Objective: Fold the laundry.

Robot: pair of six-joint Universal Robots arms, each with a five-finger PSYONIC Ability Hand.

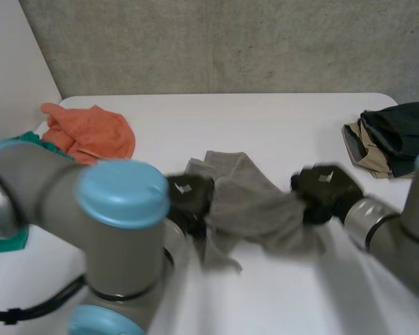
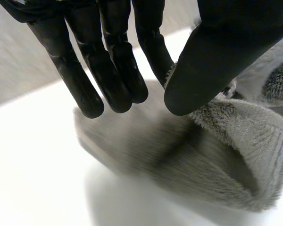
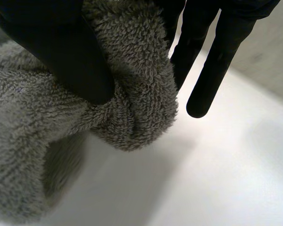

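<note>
While your left hand (image 1: 190,199) and right hand (image 1: 325,192) each pinch an end of the bunched grey towel (image 1: 255,206) on the desk (image 1: 265,125), no fold looks complete, and the orange cloth (image 1: 91,132) and dark garments (image 1: 394,136) lie unfolded.

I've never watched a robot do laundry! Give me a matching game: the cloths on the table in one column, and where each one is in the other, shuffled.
Things:
1. grey towel
2. orange cloth
3. dark clothes
4. green cloth

Places:
A. far left corner of the table
B. right edge of the table
C. mid-table, pinched by the left hand and the right hand
D. left edge of the table, partly behind the left arm

Pairs: 1-C, 2-A, 3-B, 4-D.
</note>
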